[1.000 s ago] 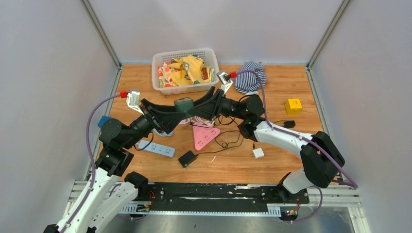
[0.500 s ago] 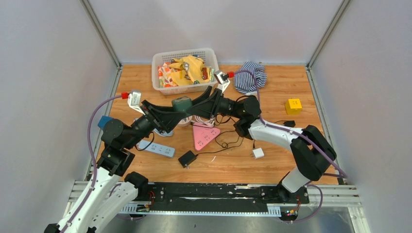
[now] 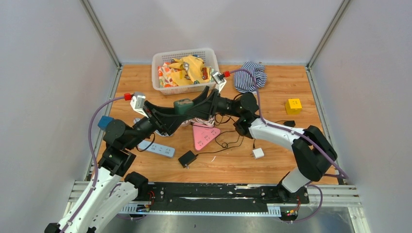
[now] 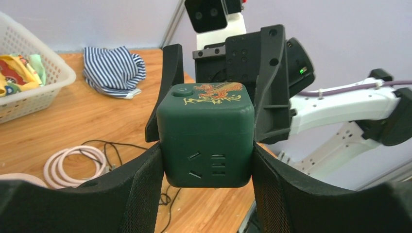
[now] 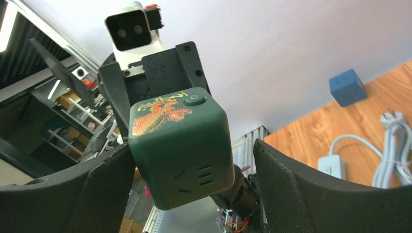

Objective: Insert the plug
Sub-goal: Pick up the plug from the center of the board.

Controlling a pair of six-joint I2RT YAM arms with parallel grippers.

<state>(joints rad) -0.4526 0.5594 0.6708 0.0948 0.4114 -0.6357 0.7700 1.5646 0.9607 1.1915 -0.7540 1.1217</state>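
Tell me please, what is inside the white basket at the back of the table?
The white basket holds a heap of colourful packets or cloths, mostly yellow, with an orange-patterned piece at its left. What lies beneath the heap is covered.

White-shelled, black-jointed left arm (image 3: 97,194) and right arm (image 3: 274,132); purple looping cables (image 3: 90,130) with red connectors (image 3: 127,96); white wrist cameras (image 3: 140,101); black mesh-padded fingers (image 4: 141,194).

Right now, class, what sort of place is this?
Probably a robot lab test cell: two arms bolted to a rail, a wooden table boxed in by plain panels, and props like a basket and power strip.
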